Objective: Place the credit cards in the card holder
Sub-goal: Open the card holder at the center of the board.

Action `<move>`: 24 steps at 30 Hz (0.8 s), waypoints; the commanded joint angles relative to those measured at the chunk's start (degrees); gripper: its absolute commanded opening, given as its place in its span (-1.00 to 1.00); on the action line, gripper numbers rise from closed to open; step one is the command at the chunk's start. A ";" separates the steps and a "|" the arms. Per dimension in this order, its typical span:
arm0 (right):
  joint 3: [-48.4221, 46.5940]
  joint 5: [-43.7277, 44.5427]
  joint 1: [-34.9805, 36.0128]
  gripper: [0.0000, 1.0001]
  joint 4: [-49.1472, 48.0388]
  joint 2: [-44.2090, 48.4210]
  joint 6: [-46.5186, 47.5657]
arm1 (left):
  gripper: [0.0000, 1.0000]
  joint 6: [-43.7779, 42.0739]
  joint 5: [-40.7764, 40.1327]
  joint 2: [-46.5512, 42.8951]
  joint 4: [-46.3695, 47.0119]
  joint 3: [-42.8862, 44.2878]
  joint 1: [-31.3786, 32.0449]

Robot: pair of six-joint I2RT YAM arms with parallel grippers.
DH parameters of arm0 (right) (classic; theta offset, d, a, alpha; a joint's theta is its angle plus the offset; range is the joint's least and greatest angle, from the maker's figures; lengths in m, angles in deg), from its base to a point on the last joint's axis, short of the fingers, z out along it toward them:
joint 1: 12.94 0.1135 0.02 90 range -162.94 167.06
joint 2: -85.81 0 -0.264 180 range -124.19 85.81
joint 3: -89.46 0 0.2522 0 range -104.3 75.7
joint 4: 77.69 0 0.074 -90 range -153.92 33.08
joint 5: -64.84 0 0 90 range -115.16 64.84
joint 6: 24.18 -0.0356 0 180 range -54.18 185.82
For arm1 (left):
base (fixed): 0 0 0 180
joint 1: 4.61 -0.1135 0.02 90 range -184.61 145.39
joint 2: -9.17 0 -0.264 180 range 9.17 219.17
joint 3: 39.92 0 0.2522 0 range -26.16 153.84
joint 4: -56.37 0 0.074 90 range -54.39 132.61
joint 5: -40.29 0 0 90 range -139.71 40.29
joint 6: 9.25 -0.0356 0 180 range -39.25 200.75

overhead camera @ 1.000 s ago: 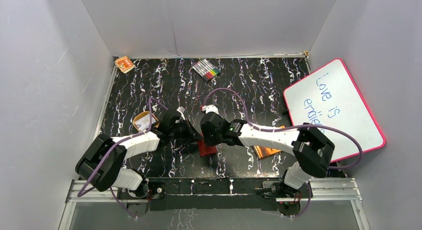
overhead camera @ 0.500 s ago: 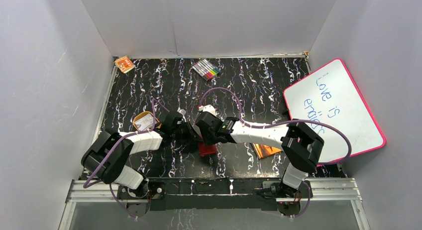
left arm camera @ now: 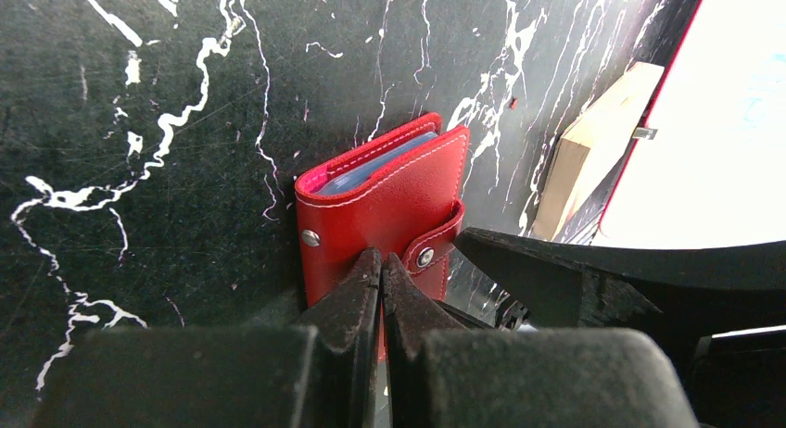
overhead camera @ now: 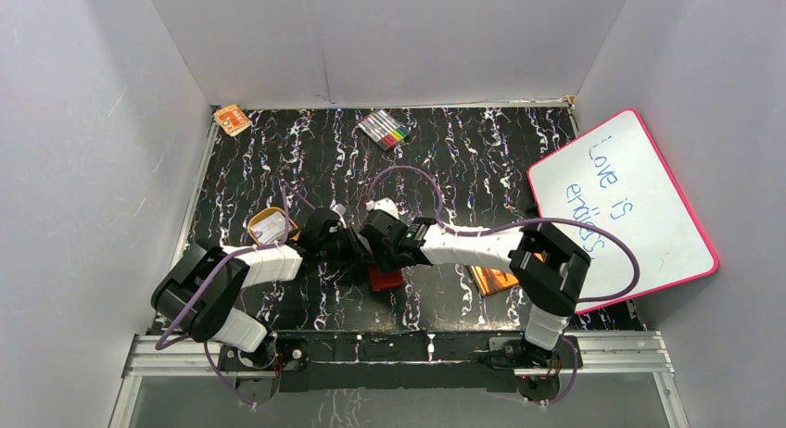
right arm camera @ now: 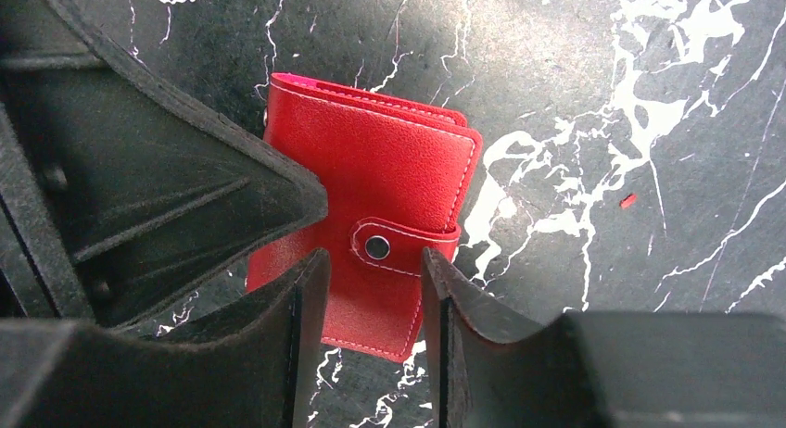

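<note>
So the red wallet (left arm camera: 385, 201) is lying closed on the black table (overhead camera: 463, 169) near the front edge. The left gripper (left arm camera: 382, 266) is resting at its snap tab, fingers pressed together. The right gripper (right arm camera: 373, 257) is hanging over it, fingers spread either side of the snap. Farther left, a pale card (overhead camera: 270, 228) is sitting in the orange tray (overhead camera: 262, 217).

The black, white-veined bench (overhead camera: 491, 169) carries the closed red card holder (overhead camera: 386, 279). Just right of it lies an orange-brown book (overhead camera: 494, 281). To its left and a little farther back sits an orange tray (overhead camera: 269, 226). A marker set (overhead camera: 386, 129) lies far behind it, and an orange packet (overhead camera: 232, 119) in the far-left corner.
</note>
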 commanded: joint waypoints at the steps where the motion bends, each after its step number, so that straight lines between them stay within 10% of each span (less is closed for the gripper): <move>1: -3.28 1.52 0.56 0.02 1.15 -1.03 1.04 | -1.00 -0.73 0.00 -0.33 -1.89 -1.29 0.25; 24: -4.69 8.24 1.60 -0.24 5.53 -5.34 1.52 | -1.00 -0.80 -0.08 0.35 -2.21 -2.08 0.25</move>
